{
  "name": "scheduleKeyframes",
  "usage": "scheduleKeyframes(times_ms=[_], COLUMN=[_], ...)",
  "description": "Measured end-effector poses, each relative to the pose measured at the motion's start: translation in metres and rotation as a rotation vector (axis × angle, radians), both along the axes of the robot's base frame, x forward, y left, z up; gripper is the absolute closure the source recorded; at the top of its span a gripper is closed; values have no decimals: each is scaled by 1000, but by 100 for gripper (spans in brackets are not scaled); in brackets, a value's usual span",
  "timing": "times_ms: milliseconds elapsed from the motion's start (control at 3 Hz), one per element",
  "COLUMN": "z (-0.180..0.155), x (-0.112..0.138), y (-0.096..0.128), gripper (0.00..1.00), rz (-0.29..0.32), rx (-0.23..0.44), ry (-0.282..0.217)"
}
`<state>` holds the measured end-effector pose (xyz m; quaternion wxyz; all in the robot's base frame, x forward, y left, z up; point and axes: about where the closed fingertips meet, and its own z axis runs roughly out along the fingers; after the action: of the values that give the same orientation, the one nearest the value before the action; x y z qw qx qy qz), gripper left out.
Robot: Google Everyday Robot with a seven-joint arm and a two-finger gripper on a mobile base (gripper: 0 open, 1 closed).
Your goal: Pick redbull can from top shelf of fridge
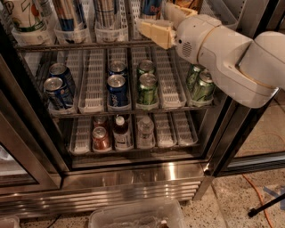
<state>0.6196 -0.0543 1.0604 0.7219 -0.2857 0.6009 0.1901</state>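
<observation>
The redbull can (151, 7), blue and silver with a red mark, stands on the top shelf (67, 46) of the fridge (133, 178); its top is cut off by the frame edge. My gripper (167, 20) is at the shelf's front with its tan fingers (155, 32) spread apart. One finger lies just below and in front of the can, the other to the can's right. The gripper is open and holds nothing. The white arm (231, 58) reaches in from the right.
Other tall cans (107, 11) and a white carton (24, 15) share the top shelf. The rack below holds short blue cans (118, 89) and green cans (147, 87). Small bottles (120, 133) sit on the lowest rack. A clear plastic bin (138, 216) is on the floor.
</observation>
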Motion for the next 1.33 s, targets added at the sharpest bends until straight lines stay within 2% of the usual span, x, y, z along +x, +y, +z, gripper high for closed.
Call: scheduleKeyframes(times_ms=[1333], z=[7], x=[24], y=[23], gripper=[36], rz=[74], rx=[-1], ry=[-3])
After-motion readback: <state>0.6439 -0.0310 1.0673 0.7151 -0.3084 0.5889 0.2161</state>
